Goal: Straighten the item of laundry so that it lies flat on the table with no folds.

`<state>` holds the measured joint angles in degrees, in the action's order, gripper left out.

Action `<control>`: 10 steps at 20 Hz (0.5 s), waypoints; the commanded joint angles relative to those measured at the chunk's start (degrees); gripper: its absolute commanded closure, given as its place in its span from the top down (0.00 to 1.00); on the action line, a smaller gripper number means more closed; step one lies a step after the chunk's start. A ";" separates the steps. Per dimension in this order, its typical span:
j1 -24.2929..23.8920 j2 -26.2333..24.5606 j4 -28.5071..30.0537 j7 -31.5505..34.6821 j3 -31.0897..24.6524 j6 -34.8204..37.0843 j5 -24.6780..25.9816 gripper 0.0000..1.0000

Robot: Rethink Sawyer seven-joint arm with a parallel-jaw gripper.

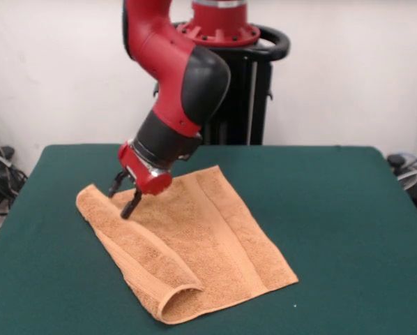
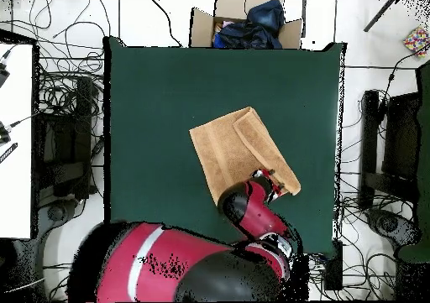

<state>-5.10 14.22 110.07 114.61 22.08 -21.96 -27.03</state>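
The orange-tan towel lies on the green table, left of the middle. One side strip is folded over on top of it, along its left edge in the front view, ending in a raised loop at the near corner. In the overhead view the towel shows this folded strip on its right side. My gripper hangs just above the towel's far left part, tilted, with its two black fingers apart and nothing between them. In the overhead view the gripper is at the towel's lower right corner.
The black pedestal stands at the table's far side. A cardboard box with dark blue cloth sits beyond the table's top edge in the overhead view. Cables and equipment lie on the floor at both sides.
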 commanded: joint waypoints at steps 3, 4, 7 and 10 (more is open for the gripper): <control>4.82 -2.81 -11.56 7.57 -4.07 7.68 -9.66 1.00; 4.34 -2.34 -12.13 7.30 -4.78 9.73 -9.24 1.00; 6.15 -2.83 -14.48 6.61 -3.37 16.74 -12.14 1.00; 5.85 -2.90 -17.24 6.80 -3.55 24.52 -12.20 1.00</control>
<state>-0.24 14.13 101.90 114.61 22.27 -13.22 -34.56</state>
